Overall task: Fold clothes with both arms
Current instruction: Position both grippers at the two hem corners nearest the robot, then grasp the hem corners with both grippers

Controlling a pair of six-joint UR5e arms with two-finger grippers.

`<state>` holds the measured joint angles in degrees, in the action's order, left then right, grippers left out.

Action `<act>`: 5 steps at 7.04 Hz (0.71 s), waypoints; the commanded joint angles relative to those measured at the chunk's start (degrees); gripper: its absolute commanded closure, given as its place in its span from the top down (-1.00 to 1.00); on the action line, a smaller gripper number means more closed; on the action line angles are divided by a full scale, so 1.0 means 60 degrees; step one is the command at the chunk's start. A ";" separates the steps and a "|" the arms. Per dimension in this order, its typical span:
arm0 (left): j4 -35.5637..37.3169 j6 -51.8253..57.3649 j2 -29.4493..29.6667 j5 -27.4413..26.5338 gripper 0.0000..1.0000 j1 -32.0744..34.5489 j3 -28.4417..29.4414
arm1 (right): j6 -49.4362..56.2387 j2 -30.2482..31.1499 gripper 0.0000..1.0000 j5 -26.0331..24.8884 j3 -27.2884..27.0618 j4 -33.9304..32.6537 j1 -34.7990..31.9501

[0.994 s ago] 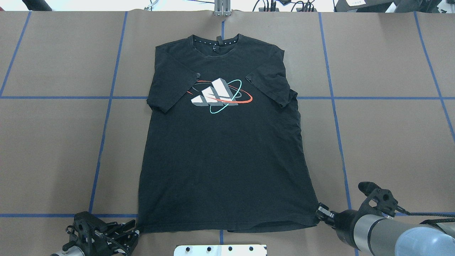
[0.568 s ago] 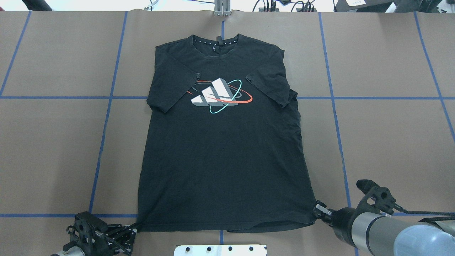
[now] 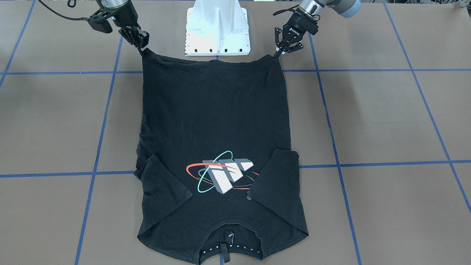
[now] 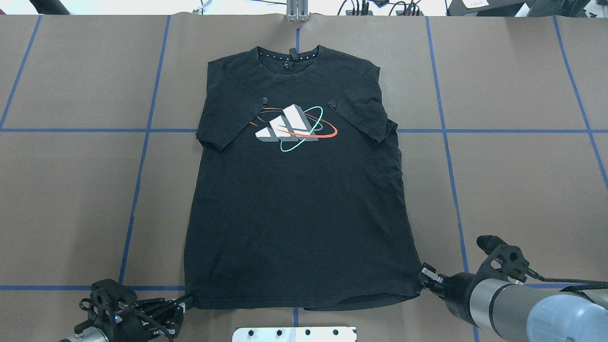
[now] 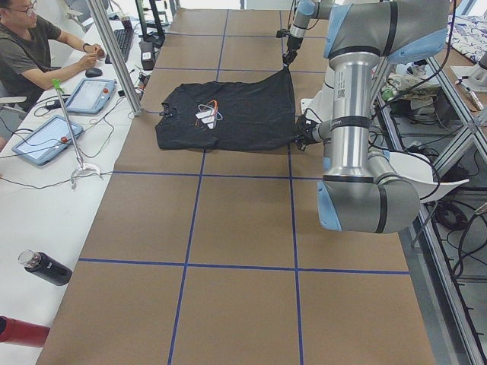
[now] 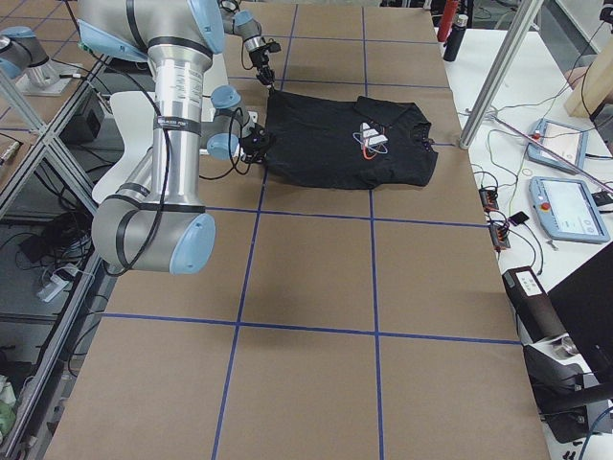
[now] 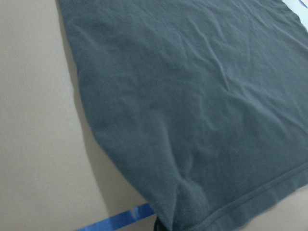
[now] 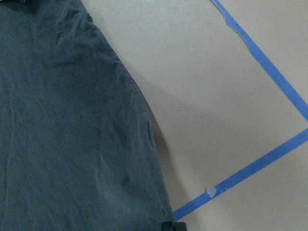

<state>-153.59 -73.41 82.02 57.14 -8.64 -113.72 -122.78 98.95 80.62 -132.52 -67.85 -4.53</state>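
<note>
The black T-shirt (image 4: 294, 199) lies flat on the brown table with its print (image 4: 292, 127) up, its collar at the far side and both sleeves folded in. My left gripper (image 4: 187, 299) is shut on the hem's left corner, low at the table; it is at the right in the front view (image 3: 276, 53). My right gripper (image 4: 422, 279) is shut on the hem's right corner (image 3: 141, 48), which is drawn up to a point. Both wrist views show the cloth (image 7: 192, 96) (image 8: 72, 120) running to a pinched corner at the bottom edge.
The white pedestal base (image 3: 218, 29) stands just behind the hem, between the arms. Blue tape lines (image 4: 142, 156) grid the table. A metal post (image 4: 297, 12) stands at the far edge. An operator (image 5: 30, 46) with tablets sits on the far side.
My left gripper's fingers, open beside the hem corner a second ago, have closed onto it. My right gripper has shifted slightly toward the shirt and pulled its corner taut.
</note>
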 commanded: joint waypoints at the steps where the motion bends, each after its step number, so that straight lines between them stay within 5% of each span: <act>1: 0.0008 -0.1847 -0.0018 0.0012 -1.00 -0.0010 -0.0307 | 0.0014 0.0032 -1.00 0.0668 -0.0033 0.0000 -0.0591; 5: -0.0021 -0.6834 -0.0996 0.0510 -1.00 0.0077 -0.2095 | 0.0073 0.0134 -1.00 0.2279 -0.0311 0.0000 -0.1777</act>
<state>-153.64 -108.69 78.25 59.53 -8.39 -124.46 -122.51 99.62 91.81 -134.25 -67.85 -13.23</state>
